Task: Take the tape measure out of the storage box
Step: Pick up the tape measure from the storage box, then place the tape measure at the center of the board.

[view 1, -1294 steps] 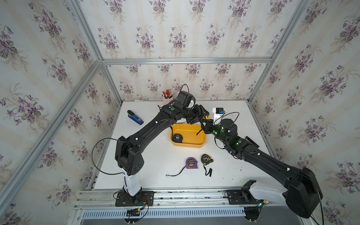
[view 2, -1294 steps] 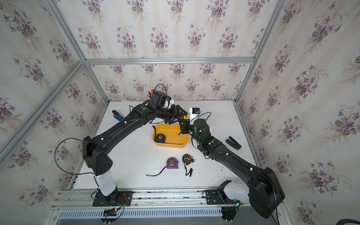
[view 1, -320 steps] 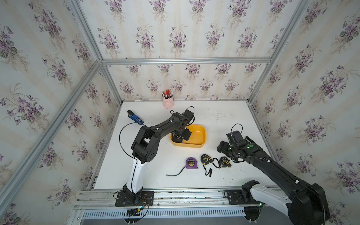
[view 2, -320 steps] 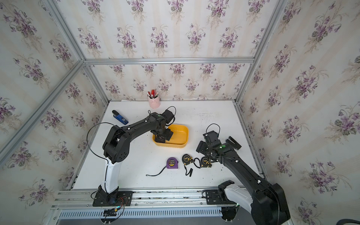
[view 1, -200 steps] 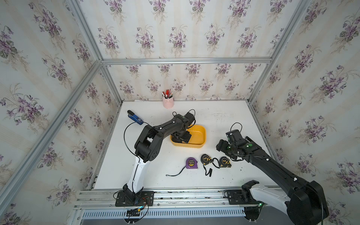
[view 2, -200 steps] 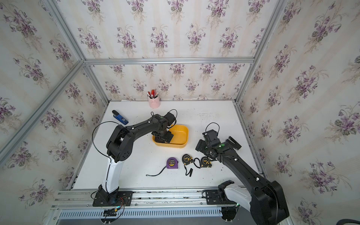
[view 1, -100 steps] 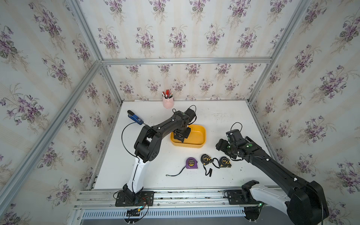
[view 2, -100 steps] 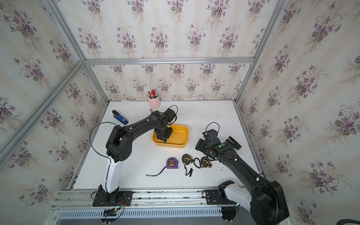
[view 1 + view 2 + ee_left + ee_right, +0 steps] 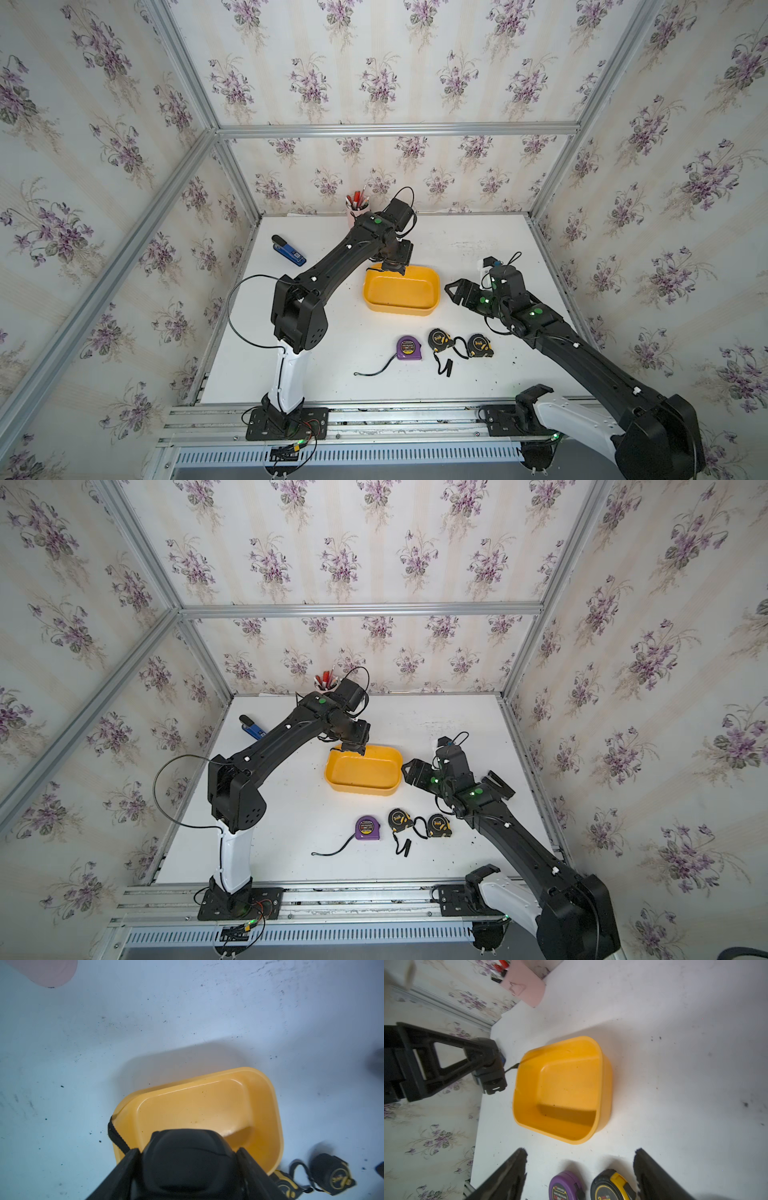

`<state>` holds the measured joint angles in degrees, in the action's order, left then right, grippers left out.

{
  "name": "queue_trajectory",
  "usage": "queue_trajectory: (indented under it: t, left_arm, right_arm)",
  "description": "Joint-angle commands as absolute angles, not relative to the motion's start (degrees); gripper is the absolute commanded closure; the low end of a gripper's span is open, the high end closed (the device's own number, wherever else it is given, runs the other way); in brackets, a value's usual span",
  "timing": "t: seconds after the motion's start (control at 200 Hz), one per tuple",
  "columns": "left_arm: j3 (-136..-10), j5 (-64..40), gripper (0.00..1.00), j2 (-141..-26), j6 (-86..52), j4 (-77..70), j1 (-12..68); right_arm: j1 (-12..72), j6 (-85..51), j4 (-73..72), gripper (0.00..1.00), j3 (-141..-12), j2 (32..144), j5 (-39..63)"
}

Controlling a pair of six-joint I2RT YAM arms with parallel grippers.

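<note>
In both top views: the left pincer (image 9: 392, 267) is hovering above the far left corner of the storage box (image 9: 435, 291) on the bench (image 9: 332, 365); left wrist: it is pinching a black tape measure (image 9: 187, 1159), whose strap (image 9: 116, 1136) is trailing over the box rim; right wrist: the right pincer (image 9: 580, 1152) is standing spread and empty beside the box.
</note>
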<state>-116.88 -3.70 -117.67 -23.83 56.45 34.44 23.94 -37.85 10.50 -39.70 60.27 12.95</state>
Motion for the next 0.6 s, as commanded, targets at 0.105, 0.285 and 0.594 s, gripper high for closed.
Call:
queue_trajectory:
  t: [0.105, 0.285, 0.594]
  left_arm:
    - [-115.6, -19.5, 0.71, -114.1, -37.9, 48.5, 33.8]
    - [-113.1, -26.9, 0.75, -113.0, -46.1, 42.5, 33.8]
    - [-110.9, -29.9, 0.78, -113.4, -51.9, 37.8, 34.5]
  right_arm:
    - [23.8, -36.9, -7.6, 0.17, -37.9, 60.5, 19.6]
    - [25.1, -38.0, -13.8, 0.17, -38.2, 62.7, 22.1]
    - [27.1, -38.1, -17.7, 0.17, -39.0, 64.6, 21.9]
